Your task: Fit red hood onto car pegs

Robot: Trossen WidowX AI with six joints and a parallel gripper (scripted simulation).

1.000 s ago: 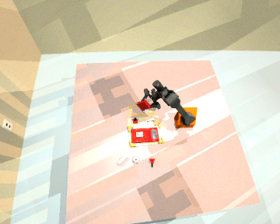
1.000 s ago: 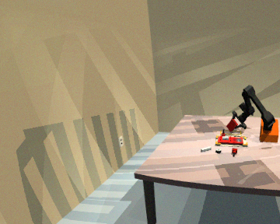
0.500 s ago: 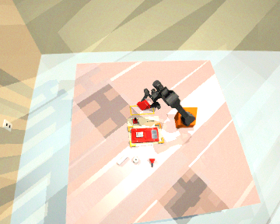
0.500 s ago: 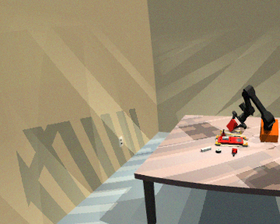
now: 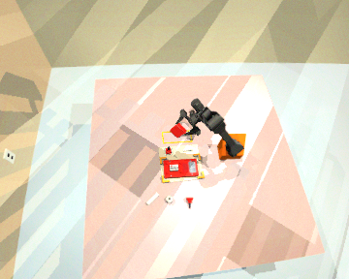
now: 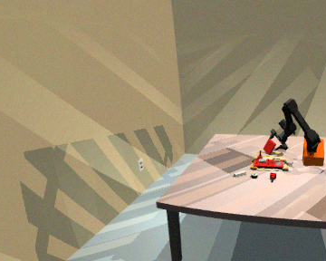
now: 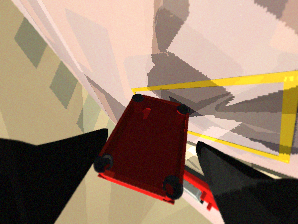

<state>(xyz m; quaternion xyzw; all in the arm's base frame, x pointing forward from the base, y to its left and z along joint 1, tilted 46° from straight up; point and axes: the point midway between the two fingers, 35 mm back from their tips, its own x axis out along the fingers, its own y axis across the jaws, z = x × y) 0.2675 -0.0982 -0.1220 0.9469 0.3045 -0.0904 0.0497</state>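
Counting largest first, what was on the bench? (RK)

One table (image 5: 279, 218); one arm (image 5: 216, 123) on one orange base (image 5: 222, 155); one chassis (image 5: 182, 169) seated in its jig, engine end toward the arm. One yellow outline (image 5: 164, 138) was marked on the table beside the jig. (MT)

And the hood? (RK)

One hood (image 5: 177, 130), red, tilted and off the table, over the yellow outline rather than over the chassis. The wrist view showed its underside with four dark corner bosses (image 7: 172, 183). (MT)

State of the hand? (RK)

The hand (image 7: 152, 140) was closed on both sides of the hood, so it was holding it in the air. (MT)

Risk? (RK)

My judgement: the tilted hood could drop beside the car. It could land on an edge, tumble against the jig, or end upside down. The cause would be letting go before the holes were lined up over the pegs. I could not make out the pegs at this resolution. (MT)

Small items? (RK)

Three loose pieces lay near the jig: one white bar (image 5: 152, 199), one white ring (image 5: 169, 199) and one red funnel-shaped part (image 5: 189, 201). A bouncing hood might knock them. (MT)
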